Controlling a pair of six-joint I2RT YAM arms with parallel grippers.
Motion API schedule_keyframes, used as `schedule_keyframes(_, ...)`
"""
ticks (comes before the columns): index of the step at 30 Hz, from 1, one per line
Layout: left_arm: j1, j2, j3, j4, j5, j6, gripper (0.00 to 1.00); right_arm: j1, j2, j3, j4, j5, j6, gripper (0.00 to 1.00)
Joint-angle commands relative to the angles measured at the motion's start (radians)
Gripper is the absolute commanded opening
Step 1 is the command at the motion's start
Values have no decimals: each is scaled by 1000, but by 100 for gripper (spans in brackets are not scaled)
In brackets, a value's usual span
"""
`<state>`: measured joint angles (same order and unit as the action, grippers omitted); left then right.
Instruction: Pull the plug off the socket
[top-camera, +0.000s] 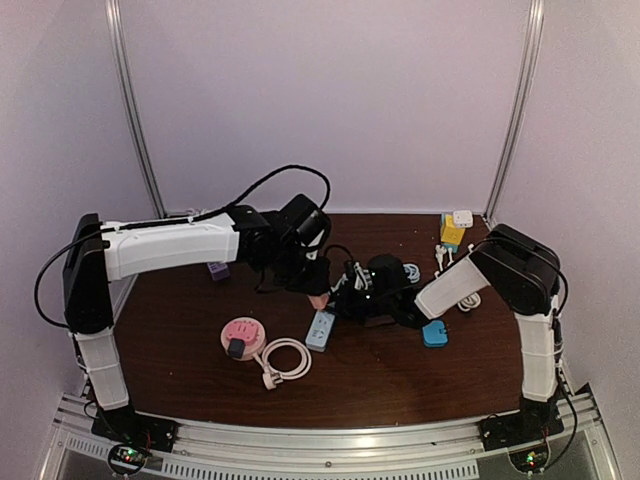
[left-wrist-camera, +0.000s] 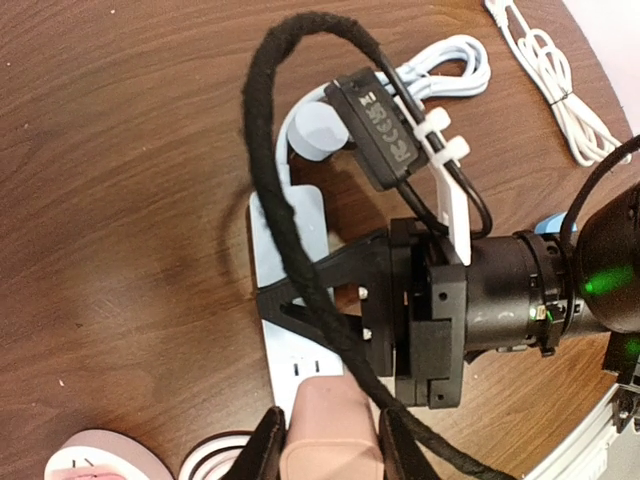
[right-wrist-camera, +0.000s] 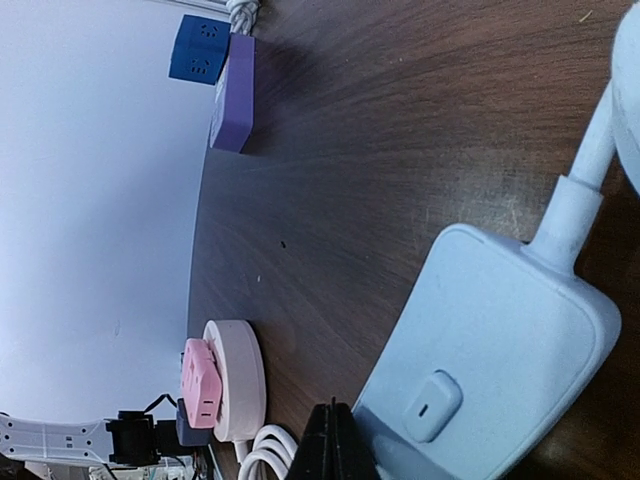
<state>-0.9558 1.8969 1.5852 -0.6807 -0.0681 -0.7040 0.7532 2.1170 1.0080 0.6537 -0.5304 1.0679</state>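
Note:
A pink plug (left-wrist-camera: 330, 425) is in the air above a light blue power strip (left-wrist-camera: 285, 225). My left gripper (left-wrist-camera: 330, 445) is shut on the plug, one finger on each side. In the top view the left gripper (top-camera: 318, 292) holds the plug (top-camera: 319, 300) just over the strip (top-camera: 321, 332). Its pins are out of the socket. My right gripper (left-wrist-camera: 285, 298) is shut and empty, its tips pressed down at the strip's edge. In the right wrist view the shut fingers (right-wrist-camera: 333, 440) rest at the strip's (right-wrist-camera: 500, 340) edge, beside its switch (right-wrist-camera: 430, 405).
A round white base with a pink socket (top-camera: 242, 335), a dark plug and a coiled white cable (top-camera: 285, 360) lies front left. A purple strip (top-camera: 218, 270), a blue adaptor (top-camera: 435, 333), and yellow and white adaptors (top-camera: 453, 230) lie around. White cables (left-wrist-camera: 555, 80) lie behind.

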Motion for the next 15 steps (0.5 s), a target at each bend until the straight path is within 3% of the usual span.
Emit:
schedule_keyframes(1,19,-77,-19,16,-72,8,0,4,-14,-22,-322,68,-86,0)
schedule_keyframes(5,67,-194,-119,1,-175,-28,0,4,-81,18,-365,66,-143,0)
schedule_keyframes(9,119,-306,-206,-78,-372,-70,0,4,-141,78,-420,65,-208,1)
schedule_keyframes(12,154,-374,-277,-138,-507,-111,0,4,-189,119,-480,86,-266,9)
schedule_keyframes(15,204,-398,-319,-257,-616,-165,0,4,-236,159,-549,127,-330,23)
